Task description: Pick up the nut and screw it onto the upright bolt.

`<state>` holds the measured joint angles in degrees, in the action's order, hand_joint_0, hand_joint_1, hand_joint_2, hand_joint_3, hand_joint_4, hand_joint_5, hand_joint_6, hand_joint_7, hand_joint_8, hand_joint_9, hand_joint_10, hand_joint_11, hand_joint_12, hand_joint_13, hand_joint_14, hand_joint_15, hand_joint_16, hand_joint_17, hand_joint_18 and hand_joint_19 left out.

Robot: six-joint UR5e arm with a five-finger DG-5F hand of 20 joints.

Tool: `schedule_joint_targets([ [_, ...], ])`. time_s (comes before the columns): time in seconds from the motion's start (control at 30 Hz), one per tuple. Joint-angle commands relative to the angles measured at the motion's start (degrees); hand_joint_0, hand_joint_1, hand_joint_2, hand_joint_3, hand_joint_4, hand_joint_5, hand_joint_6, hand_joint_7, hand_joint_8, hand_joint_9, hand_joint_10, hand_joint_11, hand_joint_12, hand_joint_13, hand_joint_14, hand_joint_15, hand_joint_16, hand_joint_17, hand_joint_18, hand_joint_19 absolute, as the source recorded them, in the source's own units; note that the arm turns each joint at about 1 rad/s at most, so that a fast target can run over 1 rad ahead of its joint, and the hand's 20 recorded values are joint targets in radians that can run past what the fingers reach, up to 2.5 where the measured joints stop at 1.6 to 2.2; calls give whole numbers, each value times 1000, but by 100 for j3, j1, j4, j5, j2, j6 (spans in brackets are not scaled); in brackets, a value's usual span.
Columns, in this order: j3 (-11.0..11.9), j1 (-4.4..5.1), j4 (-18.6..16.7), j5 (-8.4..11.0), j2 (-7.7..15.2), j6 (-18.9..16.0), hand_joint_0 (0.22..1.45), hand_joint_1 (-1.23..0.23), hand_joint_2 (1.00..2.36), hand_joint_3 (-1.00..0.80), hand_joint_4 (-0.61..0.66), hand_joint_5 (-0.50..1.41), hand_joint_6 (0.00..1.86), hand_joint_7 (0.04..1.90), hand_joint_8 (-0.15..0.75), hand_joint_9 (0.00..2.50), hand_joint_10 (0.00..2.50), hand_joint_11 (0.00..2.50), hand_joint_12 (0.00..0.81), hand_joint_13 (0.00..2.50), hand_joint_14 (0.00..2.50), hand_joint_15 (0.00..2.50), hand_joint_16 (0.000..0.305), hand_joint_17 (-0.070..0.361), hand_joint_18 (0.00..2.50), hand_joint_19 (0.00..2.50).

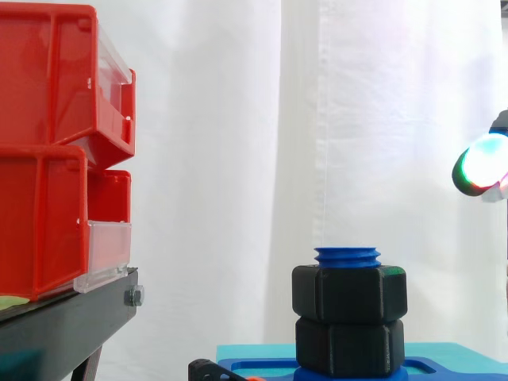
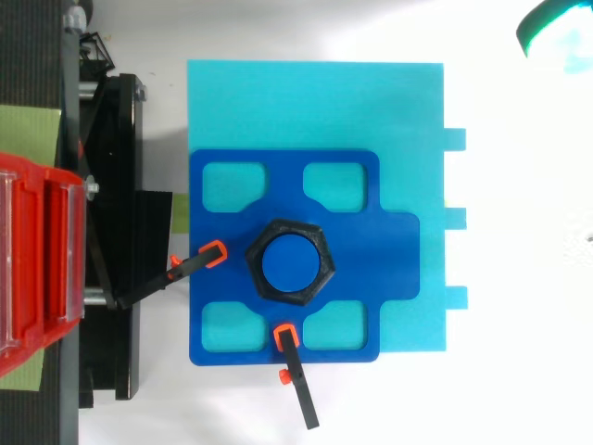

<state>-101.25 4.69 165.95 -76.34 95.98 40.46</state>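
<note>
A blue upright bolt (image 1: 347,255) stands on a dark blue base (image 2: 398,250) with its threaded top showing. Two black hexagonal nuts sit stacked on it, the upper nut (image 1: 349,294) resting on the lower nut (image 1: 349,345). From above, the nut (image 2: 257,278) rings the bolt's round blue top (image 2: 289,262). My hand (image 1: 482,164) shows as a glowing green-white patch at the right edge, well above and to the right of the bolt, touching nothing. In the top view the hand (image 2: 556,28) sits at the upper right corner, off the plates.
The dark blue base lies on a cyan plate (image 2: 315,102) and is held by two black clamps with orange tips (image 2: 213,252) (image 2: 285,334). Red bins (image 1: 48,151) are stacked on a black stand (image 1: 71,321) at the left.
</note>
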Motion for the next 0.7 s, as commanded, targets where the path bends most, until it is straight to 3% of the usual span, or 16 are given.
schedule_joint_targets([
  [0.0, 0, 6, 16, 14, 0, -1840, 500, -264, 1000, -500, 141, -218, 501, 638, 215, 329, 0, 0, 332, 220, 0, 0, 40, 90, 17, 0],
  [0.4, 0, -3, 16, 23, 0, -1779, 476, -203, 1000, -500, 26, -245, 501, 626, 185, 150, 0, 0, 340, 78, 0, 0, 42, 94, 0, 0],
  [0.67, 0, -3, 16, 23, 0, -1779, 470, -199, 1000, -500, 43, -242, 501, 652, 186, 141, 0, 0, 341, 76, 0, 0, 43, 96, 0, 0],
])
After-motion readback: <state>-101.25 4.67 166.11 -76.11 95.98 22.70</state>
